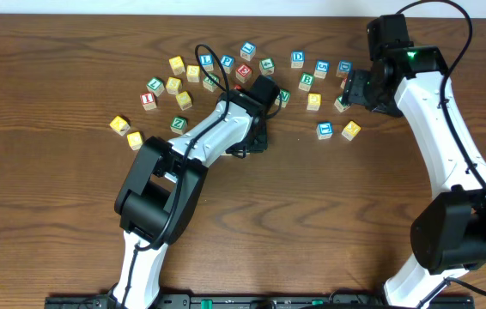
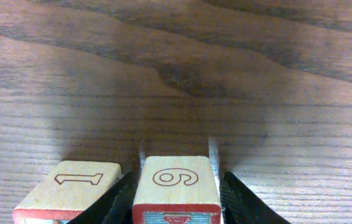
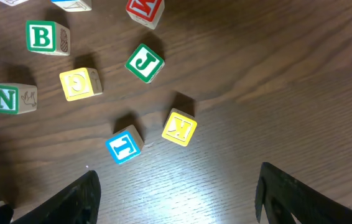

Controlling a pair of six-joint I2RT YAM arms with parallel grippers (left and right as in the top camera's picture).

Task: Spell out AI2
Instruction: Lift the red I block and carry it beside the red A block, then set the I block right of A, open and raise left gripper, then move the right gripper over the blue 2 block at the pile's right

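In the left wrist view two wooden cubes stand side by side on the table. The left cube (image 2: pixel 76 186) shows an outlined 1. The right cube (image 2: pixel 176 183) shows an outlined 9, upside down. Their lettered faces are cut off, so I cannot read A or I on them. My left gripper (image 2: pixel 177 190) straddles the right cube with the jaws open close beside it, a thin gap on the right. From overhead the left gripper (image 1: pixel 256 137) hides both cubes. I cannot pick out the 2. My right gripper (image 3: pixel 176 193) hangs open over bare wood.
Many lettered cubes lie scattered across the far table (image 1: pixel 226 73). A blue cube (image 3: pixel 125 148) and a yellow K cube (image 3: pixel 179 127) sit just ahead of the right gripper (image 1: pixel 346 90), with green J (image 3: pixel 145 62), B (image 3: pixel 42 37) and N (image 3: pixel 8 98) cubes beyond.
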